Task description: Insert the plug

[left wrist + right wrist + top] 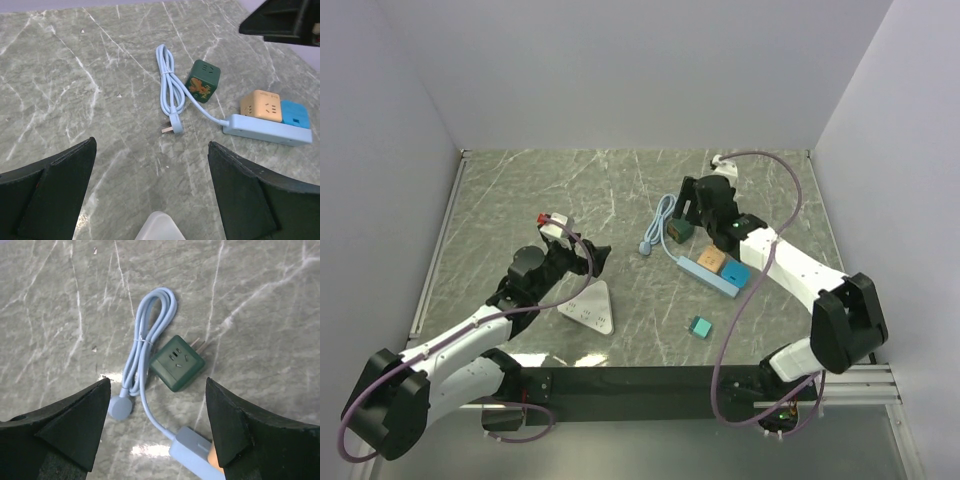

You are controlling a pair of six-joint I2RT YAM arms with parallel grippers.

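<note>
Grey-green marbled stone covers the table [520, 190], and everything on it lies out in the open. The plug that matters here looks to be the dark green cube adapter [177, 362]. It lies on its side near the far end of the pale blue power strip [710, 277], its metal prongs [198, 345] pointing out flat along the table and its socket face turned upward. Just beside it is the strip's own pale blue cable [150, 325], looped into a long narrow coil and ending in a flat plug [172, 127] that rests on the stone.

An orange cube [711, 261] and a brighter blue cube [735, 273] sit side by side along the far side of the strip. A small teal cube [700, 327] lies alone nearer the arms, well apart from the rest. A white triangular socket block [592, 308] lies over on the left side.

The right pincer [157, 382] hangs above the green adapter with its jaws spread wide. In its own camera the cube shows between the two fingers, touching neither. The left pincer [151, 143] is likewise spread wide and grips nothing. It is raised above the table near the white block and faces across toward the cable and strip.
</note>
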